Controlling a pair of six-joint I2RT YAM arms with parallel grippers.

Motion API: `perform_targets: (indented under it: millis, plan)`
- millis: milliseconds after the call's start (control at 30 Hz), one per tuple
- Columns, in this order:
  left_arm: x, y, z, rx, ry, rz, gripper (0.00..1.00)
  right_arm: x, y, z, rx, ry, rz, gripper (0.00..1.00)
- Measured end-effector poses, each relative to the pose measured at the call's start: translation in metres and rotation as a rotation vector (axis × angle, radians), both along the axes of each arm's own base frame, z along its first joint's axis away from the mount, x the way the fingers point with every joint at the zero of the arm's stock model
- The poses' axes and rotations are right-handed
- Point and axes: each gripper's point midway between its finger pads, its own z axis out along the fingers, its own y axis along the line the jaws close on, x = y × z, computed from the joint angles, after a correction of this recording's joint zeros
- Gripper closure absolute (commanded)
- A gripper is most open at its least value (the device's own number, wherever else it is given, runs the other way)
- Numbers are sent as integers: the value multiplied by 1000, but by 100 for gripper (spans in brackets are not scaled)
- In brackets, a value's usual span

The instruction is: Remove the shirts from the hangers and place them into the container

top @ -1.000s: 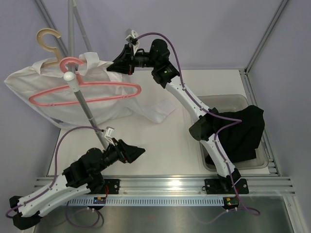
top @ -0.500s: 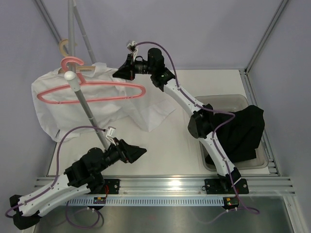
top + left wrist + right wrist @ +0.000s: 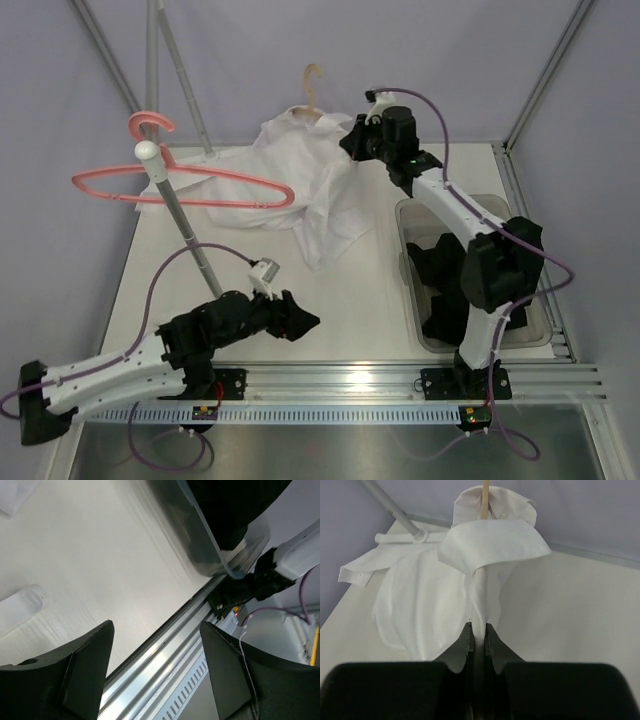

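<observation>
Jaws of the right gripper are pinching the white shirt on its tan hanger, while the left gripper is hovering released and the black shirt is lying in the container.

The right gripper, clamped on the white shirt, has swung from about 11 o'clock to 1 o'clock of the table. It has dragged the shirt from beside the pole at 10 o'clock across to 12. The tan hanger came along, its hook now at 12. The pink hanger now hangs bare at 10. The right elbow has moved over the bin. The left gripper has slid slightly toward 3 o'clock, its arm now lower.
</observation>
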Motion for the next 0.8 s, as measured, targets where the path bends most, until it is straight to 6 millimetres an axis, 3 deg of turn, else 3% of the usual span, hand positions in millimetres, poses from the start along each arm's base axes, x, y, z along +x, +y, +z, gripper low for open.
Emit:
perform_targets:
  millis: [100, 167, 267, 367, 500, 633, 733, 800]
  plan:
    - [-15, -24, 3, 108, -41, -92, 23, -35, -32, 39, -20, -67, -76, 100]
    - [-24, -45, 22, 147, -98, -152, 22, -66, -51, 70, -15, -124, -107, 100]
    - [-29, -75, 70, 121, -193, -198, 22, -111, -76, 107, 6, -193, -140, 100]
    - [-26, -88, 120, 72, -280, -200, 22, -160, -108, 130, 11, -239, -189, 100]
    - [-18, -89, 180, 69, -372, -185, 22, -218, -148, 133, -14, -251, -251, 100]
    - [-5, -84, 264, 57, -472, -129, 22, -268, -175, 125, -17, -229, -273, 100]
    - [3, -74, 323, 6, -540, -73, 21, -300, -181, 119, 9, -208, -237, 100]
    - [8, -69, 350, -14, -571, -38, 21, -321, -177, 120, 46, -204, -175, 100]
